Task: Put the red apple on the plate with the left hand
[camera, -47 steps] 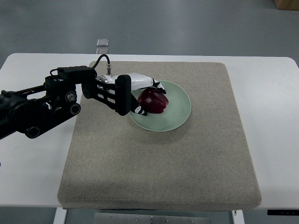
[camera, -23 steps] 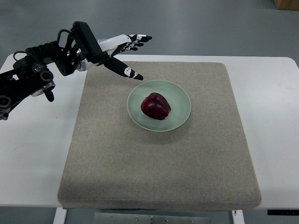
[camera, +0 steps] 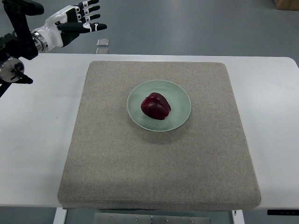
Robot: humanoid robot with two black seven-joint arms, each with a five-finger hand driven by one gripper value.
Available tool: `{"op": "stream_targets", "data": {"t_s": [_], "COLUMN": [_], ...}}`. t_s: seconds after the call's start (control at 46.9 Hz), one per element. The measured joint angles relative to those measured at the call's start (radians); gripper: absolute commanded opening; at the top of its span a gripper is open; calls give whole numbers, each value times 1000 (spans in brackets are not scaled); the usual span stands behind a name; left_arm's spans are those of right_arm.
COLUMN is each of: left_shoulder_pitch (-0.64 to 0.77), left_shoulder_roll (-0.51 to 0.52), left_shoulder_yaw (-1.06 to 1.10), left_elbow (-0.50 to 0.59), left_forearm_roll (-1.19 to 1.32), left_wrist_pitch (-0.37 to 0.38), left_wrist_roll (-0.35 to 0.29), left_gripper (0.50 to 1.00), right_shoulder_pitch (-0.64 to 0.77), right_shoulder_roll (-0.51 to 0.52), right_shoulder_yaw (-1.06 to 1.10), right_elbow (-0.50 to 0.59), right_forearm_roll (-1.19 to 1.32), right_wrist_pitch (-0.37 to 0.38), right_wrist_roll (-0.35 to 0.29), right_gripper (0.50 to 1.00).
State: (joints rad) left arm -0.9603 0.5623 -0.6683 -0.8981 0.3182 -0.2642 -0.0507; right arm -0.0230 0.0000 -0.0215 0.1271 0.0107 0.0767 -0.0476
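A dark red apple [camera: 156,106] lies in the middle of a pale green plate [camera: 180,98], which rests on a beige mat [camera: 159,158]. My left hand [camera: 79,21] is high in the top left corner, far from the plate, with its fingers spread and nothing in them. The black left arm [camera: 16,37] runs off the left edge. The right arm does not show.
The mat covers most of a white table [camera: 32,140]. A small grey square object [camera: 103,43] sits on the floor beyond the table's far edge. A brown box corner [camera: 287,3] shows at the top right.
The left hand let go of the apple on the plate, then rose and drew back to the top left corner. The apple stays on the plate.
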Motion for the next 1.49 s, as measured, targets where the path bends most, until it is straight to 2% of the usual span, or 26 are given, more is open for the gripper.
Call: {"op": "stream_targets", "data": {"t_s": [0.171,0.384,0.875,1.494], "left_shoulder_pitch": [1,4,26,38], "left_shoulder_roll": [0,0,-15,-36], "left_shoulder_yaw": [-21,-61,-86,-86], "left_elbow": [89,138,176,175], "left_forearm_roll": [-185,-329,-421,-423], "left_wrist_pitch": [-83,-128,-154,-153], "left_wrist_roll": [72,128,174,177], "left_gripper": [996,996,996,996], "right_shoulder_pitch": [0,0,0,-2], "right_shoulder_roll": [0,0,0,0], "right_shoulder_yaw": [0,0,1,-2], "right_elbow": [0,0,8,16], "right_forearm_roll": [0,0,1,-2], "right_wrist_pitch": [0,0,8,7], "right_wrist_roll": [0,0,0,2], "right_gripper": [928,928,928,928]}}
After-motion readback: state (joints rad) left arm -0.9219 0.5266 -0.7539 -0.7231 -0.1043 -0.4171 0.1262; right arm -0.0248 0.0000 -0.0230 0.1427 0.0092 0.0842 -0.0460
